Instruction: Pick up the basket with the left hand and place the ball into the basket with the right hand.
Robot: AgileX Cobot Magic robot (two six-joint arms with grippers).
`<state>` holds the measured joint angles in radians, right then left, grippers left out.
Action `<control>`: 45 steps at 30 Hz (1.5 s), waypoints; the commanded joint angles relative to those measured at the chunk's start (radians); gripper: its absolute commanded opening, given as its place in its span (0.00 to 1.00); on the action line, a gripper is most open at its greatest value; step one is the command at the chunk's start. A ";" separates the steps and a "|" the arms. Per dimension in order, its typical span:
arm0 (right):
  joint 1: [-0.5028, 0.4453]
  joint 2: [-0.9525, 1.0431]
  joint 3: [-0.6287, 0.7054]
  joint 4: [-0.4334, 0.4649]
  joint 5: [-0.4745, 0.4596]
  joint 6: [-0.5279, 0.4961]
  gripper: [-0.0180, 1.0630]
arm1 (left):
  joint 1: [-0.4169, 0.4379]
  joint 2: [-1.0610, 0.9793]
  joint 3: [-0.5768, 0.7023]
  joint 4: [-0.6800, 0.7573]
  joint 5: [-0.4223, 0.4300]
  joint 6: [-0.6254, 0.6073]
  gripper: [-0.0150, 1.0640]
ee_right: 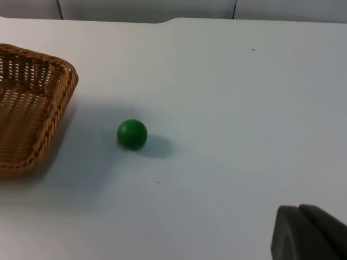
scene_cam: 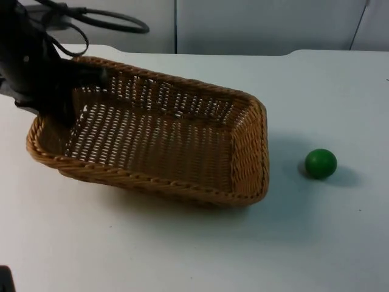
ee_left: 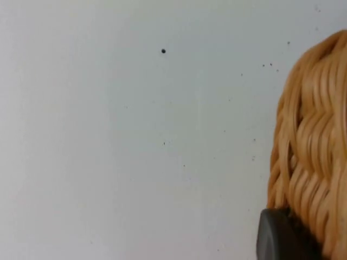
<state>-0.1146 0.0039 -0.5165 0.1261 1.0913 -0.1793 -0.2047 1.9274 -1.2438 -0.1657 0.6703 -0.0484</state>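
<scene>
A woven brown basket (scene_cam: pixel 250 152) hangs tilted over the middle left of the table, its left end raised and a shadow beneath it. My left gripper (scene_cam: pixel 78 85) is shut on the basket's far left rim. In the left wrist view the rim's weave (ee_left: pixel 314 135) presses against a black fingertip (ee_left: pixel 279 237). A green ball (scene_cam: pixel 320 163) rests on the table to the right of the basket, apart from it. In the right wrist view the ball (ee_right: pixel 132 134) lies beside the basket's end (ee_right: pixel 57 103), and my right gripper (ee_right: pixel 309 234) hangs well back from it with nothing in it.
The white table top (scene_cam: pixel 182 243) runs to a grey partition wall (scene_cam: pixel 261 24) at the back. Open table surface surrounds the ball on the right and stretches along the front edge.
</scene>
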 commanded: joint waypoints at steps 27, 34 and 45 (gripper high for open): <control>0.001 -0.004 0.004 0.000 -0.003 0.001 0.02 | 0.151 -0.148 0.000 -0.347 0.134 0.228 0.01; 0.001 -0.004 0.004 0.000 -0.003 0.001 0.02 | 0.151 -0.148 0.000 -0.347 0.132 0.228 0.01; 0.001 -0.004 0.004 0.000 -0.003 0.001 0.02 | 0.151 -0.148 0.000 -0.347 0.129 0.228 0.01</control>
<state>-0.1146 0.0039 -0.5165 0.1261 1.0913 -0.1793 -0.0511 1.7910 -1.2420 -0.4820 0.8107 0.1836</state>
